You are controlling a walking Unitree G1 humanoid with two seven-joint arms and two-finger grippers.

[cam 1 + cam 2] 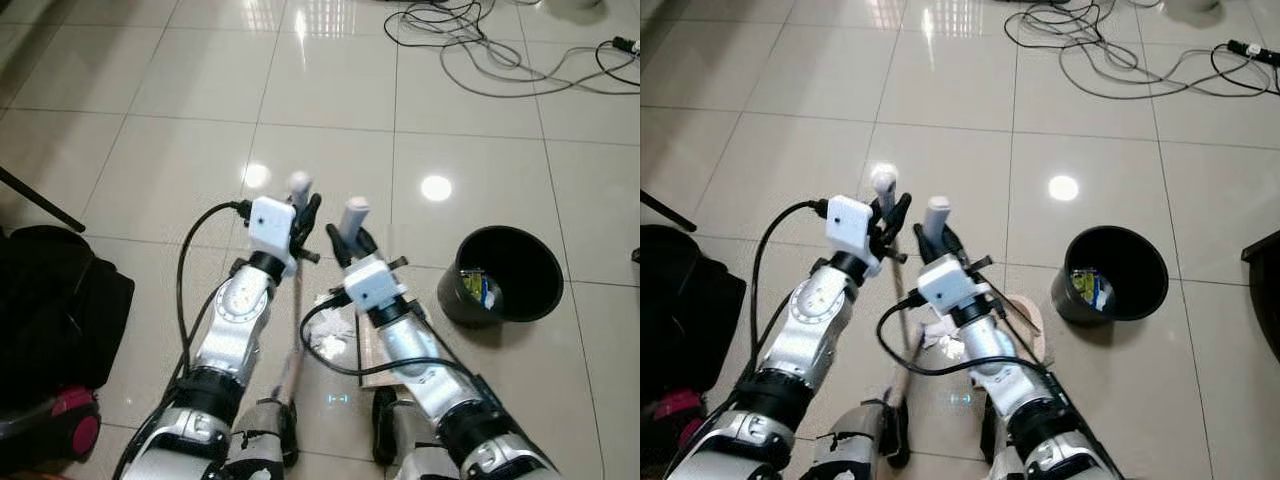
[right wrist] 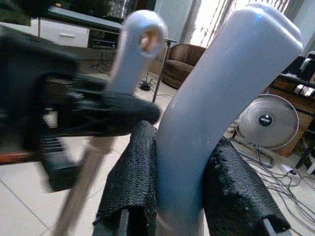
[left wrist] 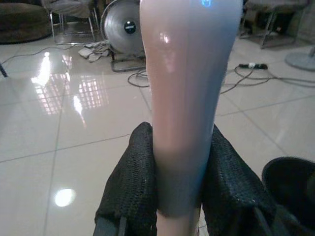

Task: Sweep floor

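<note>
The left end effector (image 3: pixel 179 196) pinches the pale grey handle of a long wooden broom (image 1: pixel 297 186), whose stick runs down between the robot's legs. The right end effector (image 2: pixel 179 196) clamps the grey-blue upright dustpan handle (image 1: pixel 355 214); its beige pan (image 1: pixel 1025 325) lies on the glossy tiled floor (image 1: pixel 330 90) beside white scraps. A round black plastic bin (image 1: pixel 500 275) (some rubbish inside) stands nearby.

Robot's head view, looking down at a glossy tiled floor (image 1: pixel 940 120). The left gripper (image 1: pixel 890 215) is closed on a broom handle (image 1: pixel 883 181); just beside it, the right gripper (image 1: pixel 936 238) is closed on a dustpan handle (image 1: pixel 937 213). The dustpan (image 1: pixel 1025 315) rests on the floor with white scraps (image 1: pixel 940 340) at its edge. A black bin (image 1: pixel 1116 275) stands near, right. Cables (image 1: pixel 1120 50) lie beyond.
</note>
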